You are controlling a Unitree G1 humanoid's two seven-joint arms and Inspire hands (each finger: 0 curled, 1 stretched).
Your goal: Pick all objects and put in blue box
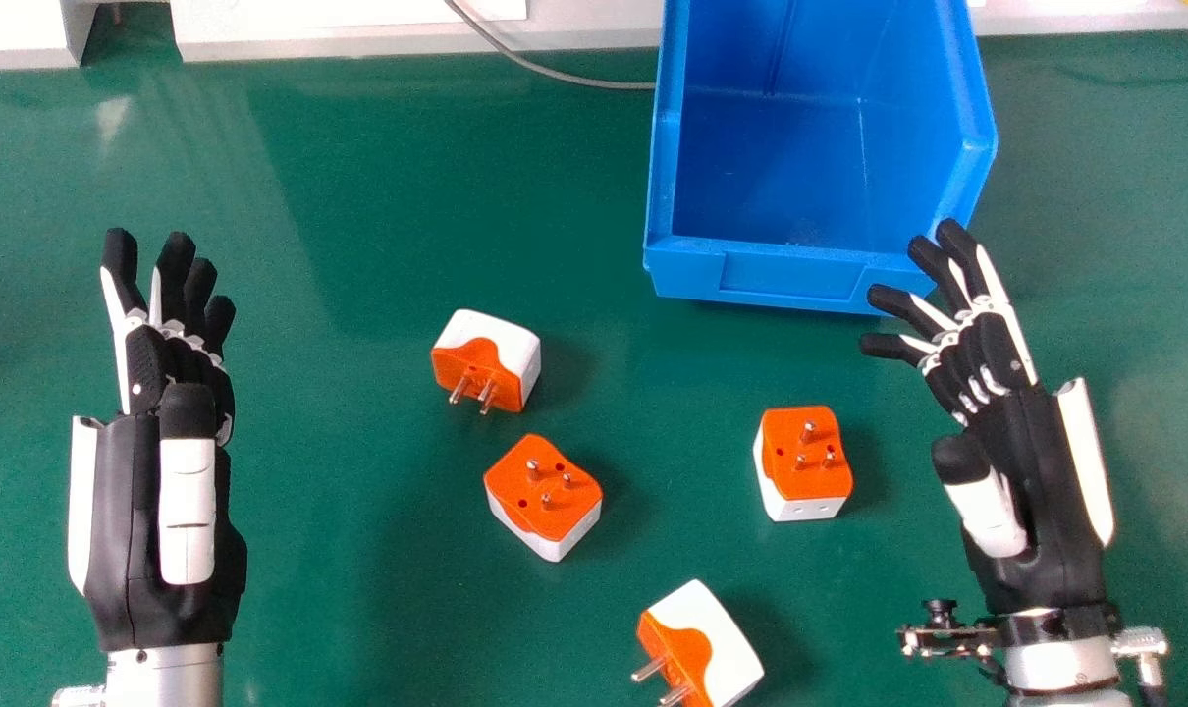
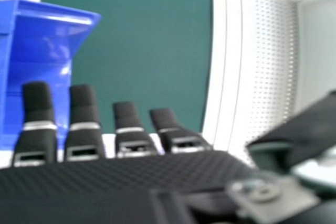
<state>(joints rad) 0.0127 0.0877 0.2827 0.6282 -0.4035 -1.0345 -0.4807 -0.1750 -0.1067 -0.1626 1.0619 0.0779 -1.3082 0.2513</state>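
Head view: forward, down from above; right hand view: close; shared: box (image 1: 790,280).

Green tbl (image 1: 339,196) w/ white ledge (image 1: 358,44) along far edge; thin grey cable (image 1: 604,84) runs over ledge onto tbl. White perf. panel (image 2: 270,51) past tbl edge.

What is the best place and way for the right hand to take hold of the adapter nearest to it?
Probably by the left and right sides of its body, coming down from above and the right, where the right hand is. The adapter sits orange face up with its pins pointing up, so a side grip should keep clear of them.
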